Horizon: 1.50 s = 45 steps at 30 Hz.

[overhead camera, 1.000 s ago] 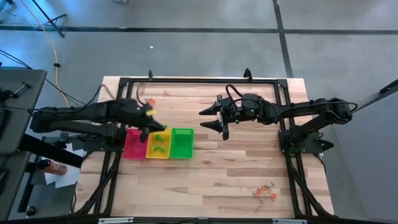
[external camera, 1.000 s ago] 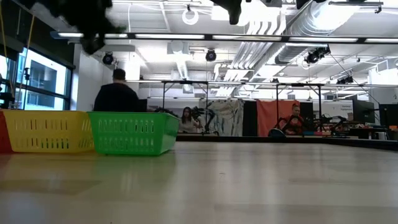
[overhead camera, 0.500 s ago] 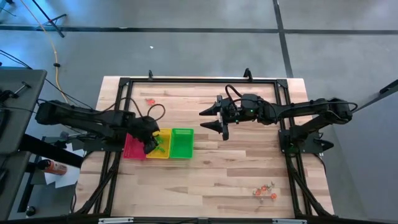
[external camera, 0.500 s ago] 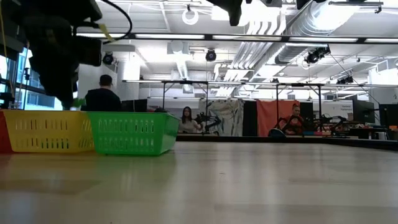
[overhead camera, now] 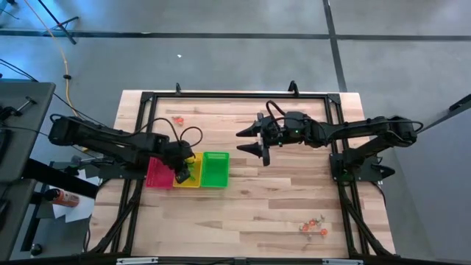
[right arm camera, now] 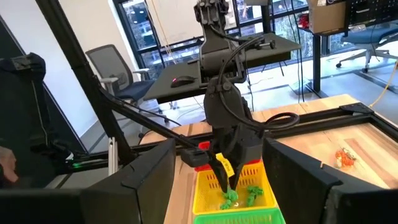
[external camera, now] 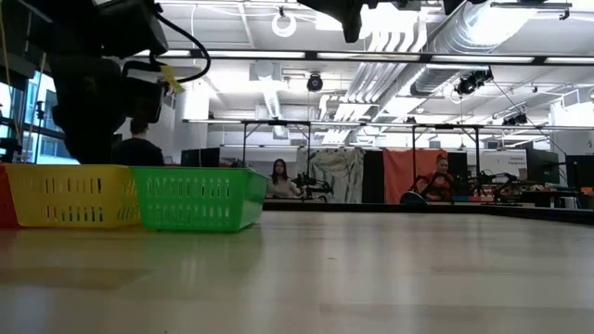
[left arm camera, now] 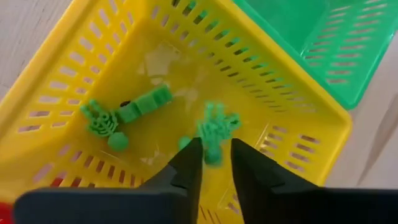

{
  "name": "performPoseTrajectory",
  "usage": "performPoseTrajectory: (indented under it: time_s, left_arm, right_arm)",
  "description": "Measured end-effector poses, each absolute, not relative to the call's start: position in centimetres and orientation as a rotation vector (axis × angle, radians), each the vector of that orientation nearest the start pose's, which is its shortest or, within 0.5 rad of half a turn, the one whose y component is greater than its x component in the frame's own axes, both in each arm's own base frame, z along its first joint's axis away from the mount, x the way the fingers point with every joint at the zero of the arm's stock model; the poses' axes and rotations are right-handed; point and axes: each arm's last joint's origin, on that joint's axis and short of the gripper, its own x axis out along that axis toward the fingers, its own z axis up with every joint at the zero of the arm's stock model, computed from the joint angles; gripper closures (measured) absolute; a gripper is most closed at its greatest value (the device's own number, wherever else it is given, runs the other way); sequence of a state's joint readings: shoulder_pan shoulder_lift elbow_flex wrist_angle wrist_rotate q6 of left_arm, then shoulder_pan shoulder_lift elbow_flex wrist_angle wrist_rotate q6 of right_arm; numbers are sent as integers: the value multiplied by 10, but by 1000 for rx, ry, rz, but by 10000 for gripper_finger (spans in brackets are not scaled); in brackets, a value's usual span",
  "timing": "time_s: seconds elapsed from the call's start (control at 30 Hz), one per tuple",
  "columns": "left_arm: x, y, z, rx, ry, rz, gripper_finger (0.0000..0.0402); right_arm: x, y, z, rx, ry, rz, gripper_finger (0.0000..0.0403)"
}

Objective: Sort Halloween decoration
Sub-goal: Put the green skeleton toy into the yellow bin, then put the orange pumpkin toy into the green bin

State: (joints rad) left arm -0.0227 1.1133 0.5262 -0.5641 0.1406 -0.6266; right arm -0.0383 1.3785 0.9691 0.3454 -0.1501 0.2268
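While the right arm waits raised over the middle of the desk [overhead camera: 243, 199], its right gripper [overhead camera: 254, 142] partly open and holding nothing, the left arm reaches down into the yellow tray [left arm camera: 186, 68]. The left gripper [left arm camera: 212, 158] has its fingers drawn close together, letting go of a green trinket [left arm camera: 214, 127] on the tray floor. Two more green trinkets lie on that floor nearby: a skeleton-like figure [left arm camera: 102, 121] and a blocky piece [left arm camera: 146, 102] touching it.

Seen from above, three trays stand side by side and touching at the left of the desk: the red tray [overhead camera: 156, 174] leftmost, the yellow one in the middle, the green tray [overhead camera: 215, 169] to the right. The left gripper [overhead camera: 184, 171] hangs over the yellow one.

More decoration lies loose on the wood: a small orange piece [overhead camera: 176, 119] at the far left, and a cluster of orange and pale pieces [overhead camera: 314, 226] at the near right corner, well apart from the trays.
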Motion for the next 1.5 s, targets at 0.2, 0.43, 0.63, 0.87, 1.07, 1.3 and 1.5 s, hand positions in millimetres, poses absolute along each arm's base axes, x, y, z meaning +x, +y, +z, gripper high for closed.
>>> performPoseTrajectory:
  time_s: [0.2, 0.43, 0.63, 0.87, 1.07, 1.3, 1.5]
  left_arm:
    - [178, -8, 169, -646, 1148, 230, 258]
    - [188, -2, 219, -612, 912, 159, 221]
    - [196, 6, 301, -294, 343, 112, 226]
    - [195, 10, 350, -87, -141, 198, 227]
    - [199, 10, 346, -119, -124, 177, 227]
    - [203, 9, 341, -141, -88, 175, 228]
    - [203, 10, 342, -134, -93, 180, 228]
  right_arm:
    - [314, -8, 314, 233, 81, 103, 167]
    - [314, -8, 314, 233, 81, 103, 167]
    - [314, -8, 316, 285, 58, 104, 167]
    - [314, -8, 320, 287, 18, 110, 167]
    - [314, -8, 322, 230, -10, 113, 167]
    - [314, -8, 322, 200, -11, 112, 167]
    - [314, -8, 322, 199, -11, 112, 167]
